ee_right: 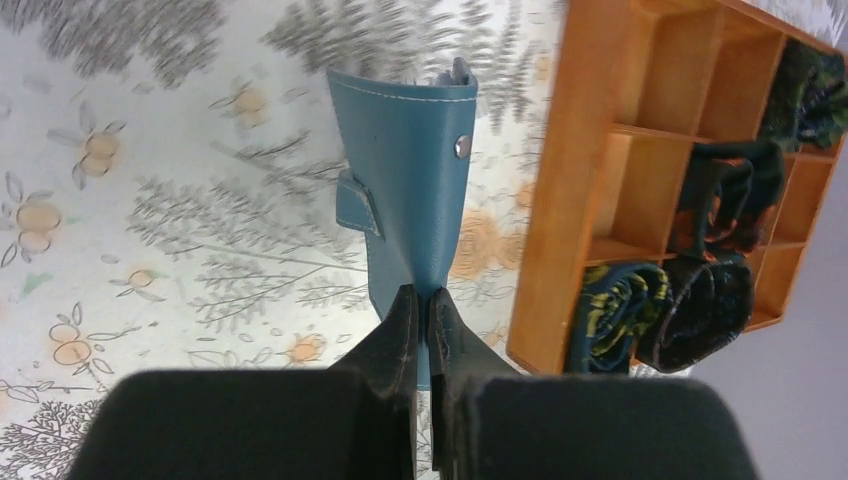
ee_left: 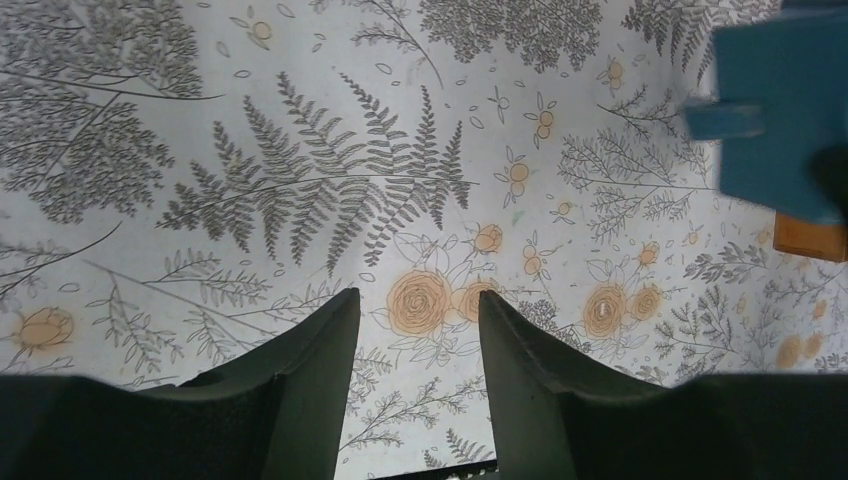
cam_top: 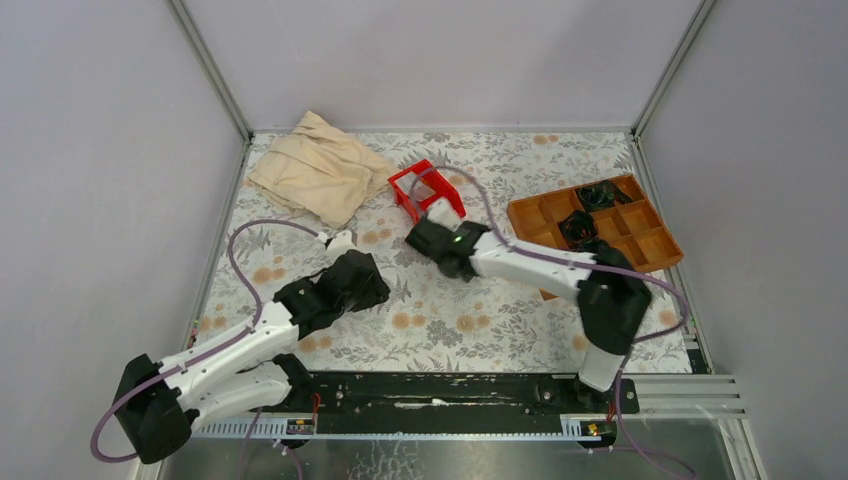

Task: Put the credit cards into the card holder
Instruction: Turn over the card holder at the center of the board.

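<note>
The card holder (ee_right: pixel 410 190), a teal-blue folding wallet with a snap stud and a tab, hangs above the flowered table, pinched at its near edge by my right gripper (ee_right: pixel 422 292), which is shut on it. A small greyish edge peeks over its far rim; I cannot tell whether that is one of the credit cards. No other card shows. In the left wrist view the card holder (ee_left: pixel 770 110) appears blurred at the top right. My left gripper (ee_left: pixel 418 295) hovers open over bare tablecloth with nothing between its fingers. From above, the left gripper (cam_top: pixel 372 283) lies left of the right gripper (cam_top: pixel 425 235).
A wooden compartment tray (cam_top: pixel 640 245) holding dark rolled fabric sits at the right, close beside the wallet (ee_right: pixel 560 200). A red plastic bin (cam_top: pixel 425 190) stands just behind the right gripper. A crumpled beige cloth (cam_top: pixel 315 170) lies at the back left.
</note>
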Motion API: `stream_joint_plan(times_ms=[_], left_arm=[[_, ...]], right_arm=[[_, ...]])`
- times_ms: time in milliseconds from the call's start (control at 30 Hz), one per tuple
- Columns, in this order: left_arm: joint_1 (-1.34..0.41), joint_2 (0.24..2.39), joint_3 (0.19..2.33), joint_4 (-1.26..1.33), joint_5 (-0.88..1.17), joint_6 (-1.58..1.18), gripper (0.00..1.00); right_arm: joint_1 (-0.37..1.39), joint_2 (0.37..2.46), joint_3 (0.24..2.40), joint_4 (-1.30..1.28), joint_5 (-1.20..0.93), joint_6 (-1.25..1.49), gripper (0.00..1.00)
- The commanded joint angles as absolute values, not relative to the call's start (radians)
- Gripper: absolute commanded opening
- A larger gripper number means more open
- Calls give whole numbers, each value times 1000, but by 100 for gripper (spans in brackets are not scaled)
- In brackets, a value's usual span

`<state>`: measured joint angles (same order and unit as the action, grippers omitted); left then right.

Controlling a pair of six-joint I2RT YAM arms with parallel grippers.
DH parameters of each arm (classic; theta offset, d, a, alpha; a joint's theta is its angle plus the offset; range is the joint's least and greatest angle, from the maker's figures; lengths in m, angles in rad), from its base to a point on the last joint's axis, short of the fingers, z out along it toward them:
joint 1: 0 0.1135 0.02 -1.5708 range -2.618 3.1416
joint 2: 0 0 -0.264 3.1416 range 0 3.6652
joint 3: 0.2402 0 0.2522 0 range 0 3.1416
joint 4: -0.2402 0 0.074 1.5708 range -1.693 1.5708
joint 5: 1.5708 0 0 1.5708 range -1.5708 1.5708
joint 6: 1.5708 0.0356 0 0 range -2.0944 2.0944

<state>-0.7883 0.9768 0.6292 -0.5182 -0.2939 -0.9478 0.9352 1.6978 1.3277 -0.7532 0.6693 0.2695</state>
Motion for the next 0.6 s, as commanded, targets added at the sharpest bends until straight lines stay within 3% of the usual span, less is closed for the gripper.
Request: stream_joint_plan(times_ms=[0, 133, 233, 400, 567], left_arm=[[-784, 890, 600, -604, -372, -1004, 55], [-784, 800, 579, -653, -403, -1038, 54], [-784, 754, 580, -698, -442, -1050, 55], [-785, 723, 583, -731, -472, -1062, 55], [-784, 715, 581, -725, -490, -1075, 55]], right_arm=[[1069, 1873, 1431, -867, 839, 319, 0], [1162, 2010, 1547, -900, 796, 373, 7], [1212, 2046, 1613, -885, 702, 401, 30], [1224, 2016, 1639, -841, 578, 431, 49], [1222, 1953, 1606, -812, 545, 455, 51]])
